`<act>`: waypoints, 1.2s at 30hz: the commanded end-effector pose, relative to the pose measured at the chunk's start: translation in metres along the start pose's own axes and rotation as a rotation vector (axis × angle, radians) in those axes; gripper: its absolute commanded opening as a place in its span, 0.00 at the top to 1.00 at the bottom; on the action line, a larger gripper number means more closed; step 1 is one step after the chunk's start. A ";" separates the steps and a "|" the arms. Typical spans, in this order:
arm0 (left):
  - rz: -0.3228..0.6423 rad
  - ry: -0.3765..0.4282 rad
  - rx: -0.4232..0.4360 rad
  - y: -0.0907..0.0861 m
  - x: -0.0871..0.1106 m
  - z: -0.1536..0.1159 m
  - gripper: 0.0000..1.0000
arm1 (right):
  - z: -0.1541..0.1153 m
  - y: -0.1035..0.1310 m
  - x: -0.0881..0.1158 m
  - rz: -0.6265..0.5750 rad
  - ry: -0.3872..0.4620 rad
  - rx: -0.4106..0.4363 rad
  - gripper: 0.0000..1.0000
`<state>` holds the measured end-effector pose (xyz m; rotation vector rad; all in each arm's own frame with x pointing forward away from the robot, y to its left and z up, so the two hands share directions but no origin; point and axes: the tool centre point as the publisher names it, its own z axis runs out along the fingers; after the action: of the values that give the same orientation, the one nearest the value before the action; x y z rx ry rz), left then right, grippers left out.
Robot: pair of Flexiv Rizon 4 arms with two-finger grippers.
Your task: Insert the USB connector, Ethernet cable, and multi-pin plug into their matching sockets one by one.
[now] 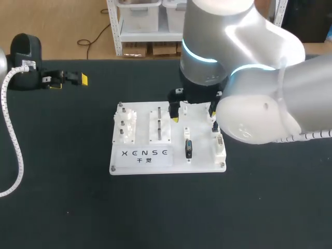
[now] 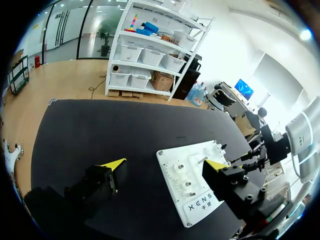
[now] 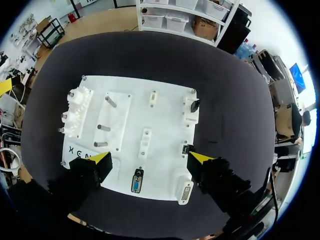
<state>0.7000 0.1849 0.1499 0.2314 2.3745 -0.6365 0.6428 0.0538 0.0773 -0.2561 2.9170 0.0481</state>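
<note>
While our right arm hangs over the white board, its gripper stands spread above the plate, the yellow wedge tips well apart and pinching nothing. We see the board as a flat, smooth rectangular plate lying on the matte black tabletop. A dark multi-pin plug with a bluish face lies on the board between the spread fingers, near a pale oblong socket. White toothed gears and slim metal pegs stand on the board's other side. Our left gripper is likewise spread and empty, over the tabletop well apart from the board.
</note>
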 end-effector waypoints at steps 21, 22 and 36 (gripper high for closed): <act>0.000 0.000 0.000 0.000 0.000 0.000 0.00 | 0.019 0.018 0.056 0.022 0.132 -0.007 0.00; 0.000 0.000 0.000 0.000 0.000 0.000 0.00 | 0.020 0.017 0.057 0.022 0.132 -0.007 0.00; 0.000 0.000 0.000 0.000 0.000 0.000 0.00 | 0.024 0.014 0.058 0.027 0.143 -0.034 0.00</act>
<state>0.7000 0.1849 0.1499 0.2314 2.3745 -0.6365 0.5909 0.0599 0.0407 -0.2369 3.0675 0.0867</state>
